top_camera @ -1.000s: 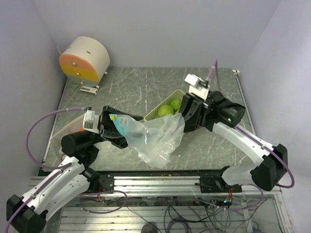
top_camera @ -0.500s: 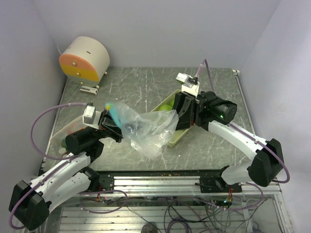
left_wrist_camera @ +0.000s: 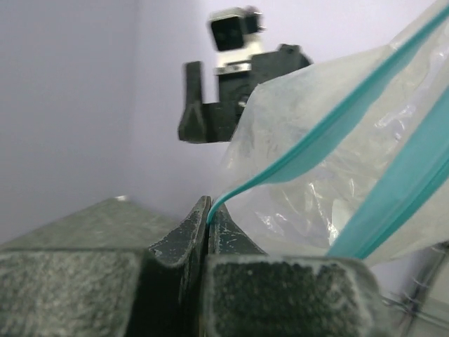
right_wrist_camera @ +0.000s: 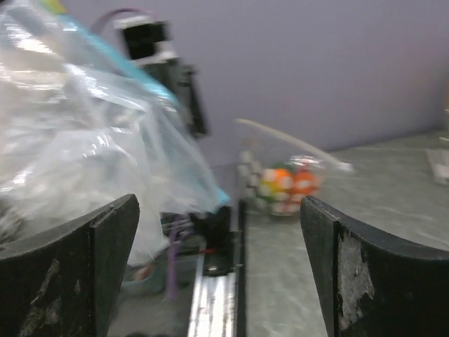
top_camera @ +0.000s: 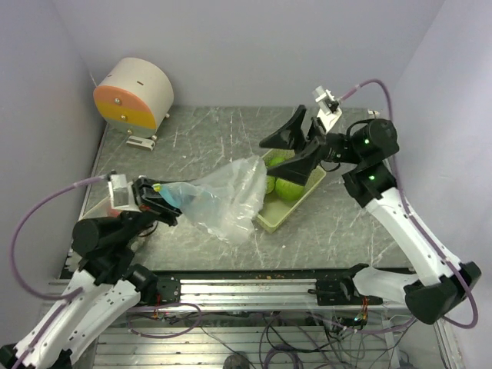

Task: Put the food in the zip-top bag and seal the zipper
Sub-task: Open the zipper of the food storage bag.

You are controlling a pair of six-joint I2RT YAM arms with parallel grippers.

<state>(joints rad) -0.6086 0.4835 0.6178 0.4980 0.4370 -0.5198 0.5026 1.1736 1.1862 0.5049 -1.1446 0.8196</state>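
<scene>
The clear zip-top bag [top_camera: 223,198] with a teal zipper hangs over the table's middle, empty as far as I can see. My left gripper [top_camera: 159,198] is shut on the bag's zipper edge [left_wrist_camera: 231,193] at its left end; the pads [left_wrist_camera: 179,235] pinch the teal strip. My right gripper [top_camera: 274,159] stands open above the pale yellow-green basket [top_camera: 301,201], apart from the bag [right_wrist_camera: 84,140]. Round green food [top_camera: 289,190] lies in that basket. Orange food [right_wrist_camera: 287,184] sits in a clear basket in the right wrist view.
A white and orange drum [top_camera: 134,94] stands at the back left. A second basket [top_camera: 98,207] lies by the left edge, partly behind my left arm. The metal rail [top_camera: 246,290] runs along the table's near edge.
My right gripper opened, let go of the bag and drew back toward the far wall. My left gripper shut on the zipper edge and pulled the bag leftward.
</scene>
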